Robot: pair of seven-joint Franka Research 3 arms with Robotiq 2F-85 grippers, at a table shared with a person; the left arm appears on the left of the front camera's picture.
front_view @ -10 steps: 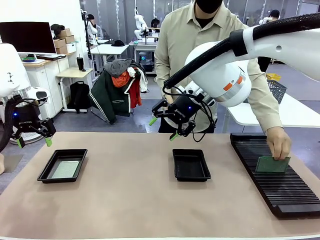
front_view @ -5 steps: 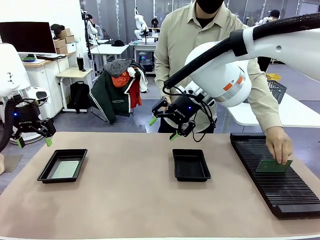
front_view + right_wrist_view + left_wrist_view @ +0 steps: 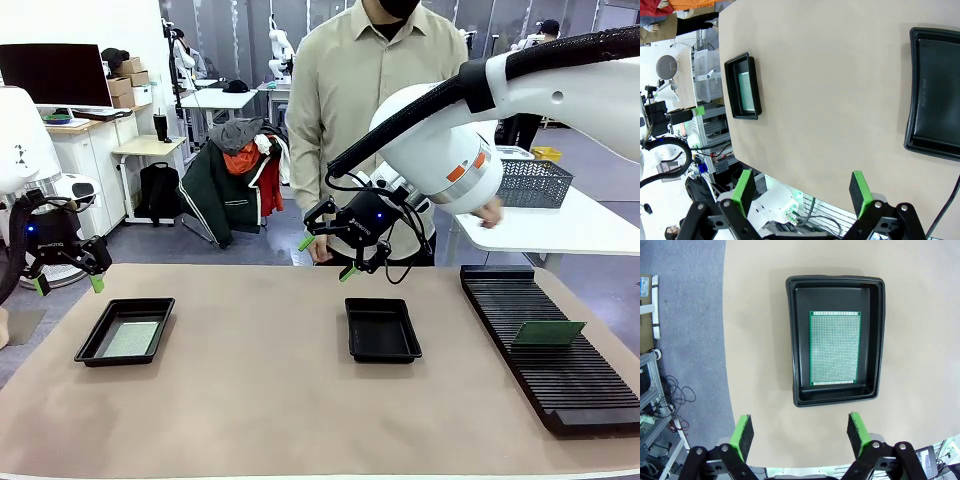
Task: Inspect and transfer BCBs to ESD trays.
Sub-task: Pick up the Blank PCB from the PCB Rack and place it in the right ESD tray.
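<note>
- Hovering, fingers apart, left gripper (image 3: 800,432) faces left ESD tray (image 3: 790,340); its BCB (image 3: 835,349) lies flat inside the rims.
- Right gripper (image 3: 325,257), fingers apart, hangs near middle ESD tray (image 3: 352,335); bare table (image 3: 260,380) between trays.

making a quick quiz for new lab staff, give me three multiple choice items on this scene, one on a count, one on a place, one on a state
1. How many of the black trays, left tray and middle tray, hold a board?
A) none B) one C) both

2. Where is the green board that is in no tray?
A) on the slotted rack B) in the middle tray C) stacked in the left tray

3. The right gripper is:
A) shut on a board B) open and empty C) shut on a tray rim

Answers:
1 B: the left tray holds one pale board and the middle tray's floor is bare.
2 A: it leans in the rack's slots at the right.
3 B: its green pads stand apart above the table with nothing between them.
</note>
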